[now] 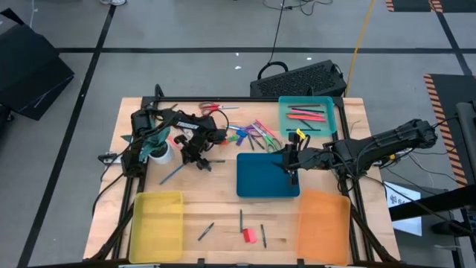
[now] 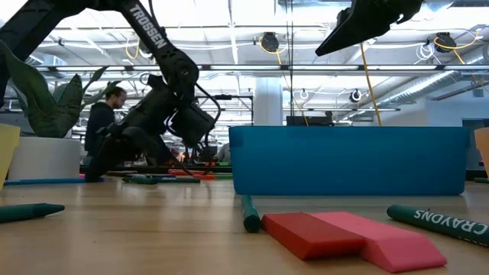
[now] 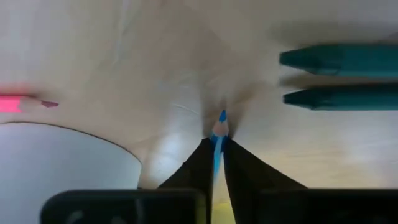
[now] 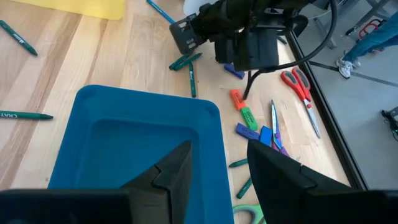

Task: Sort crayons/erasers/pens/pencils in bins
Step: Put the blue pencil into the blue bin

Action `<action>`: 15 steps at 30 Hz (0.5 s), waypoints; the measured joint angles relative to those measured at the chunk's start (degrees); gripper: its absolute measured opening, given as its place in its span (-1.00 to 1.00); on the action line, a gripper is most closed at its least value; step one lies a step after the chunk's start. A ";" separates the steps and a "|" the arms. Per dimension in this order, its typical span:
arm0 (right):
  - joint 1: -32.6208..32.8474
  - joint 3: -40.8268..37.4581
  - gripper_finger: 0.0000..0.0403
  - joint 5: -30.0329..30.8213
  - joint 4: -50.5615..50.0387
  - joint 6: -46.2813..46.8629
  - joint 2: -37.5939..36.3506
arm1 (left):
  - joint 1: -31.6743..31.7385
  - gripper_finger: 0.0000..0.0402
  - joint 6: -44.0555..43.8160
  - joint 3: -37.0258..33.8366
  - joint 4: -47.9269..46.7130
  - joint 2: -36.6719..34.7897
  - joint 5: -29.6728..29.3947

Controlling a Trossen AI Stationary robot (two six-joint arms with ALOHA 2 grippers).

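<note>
Two grippers are busy: the left gripper [image 1: 199, 158] is down on the table, its fingers pinching a blue pencil [image 3: 218, 144], while the right gripper [image 4: 217, 165] hovers spread over the dark blue bin [image 1: 266, 176]. Red and pink erasers [image 2: 348, 236] lie between the yellow bin [image 1: 158, 223] and the orange bin [image 1: 324, 227].

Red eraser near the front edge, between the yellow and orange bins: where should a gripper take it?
The red eraser lies flat, with a pink one touching one side. Probably best from straight above, gripper closing across its short width at mid-length; the low view shows it as a low block.
</note>
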 joint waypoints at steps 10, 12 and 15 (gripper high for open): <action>0.01 0.00 -0.28 0.00 0.00 0.00 0.00 | -6.60 -0.94 -0.45 7.73 3.47 -0.23 -1.28; -0.01 0.00 -0.28 -0.02 -0.01 0.00 0.00 | -7.74 -0.96 -0.11 9.21 5.61 -0.77 -1.58; 0.01 0.00 -0.28 -0.02 -0.01 0.00 0.00 | -9.30 -0.96 0.02 10.69 11.86 -1.49 -3.70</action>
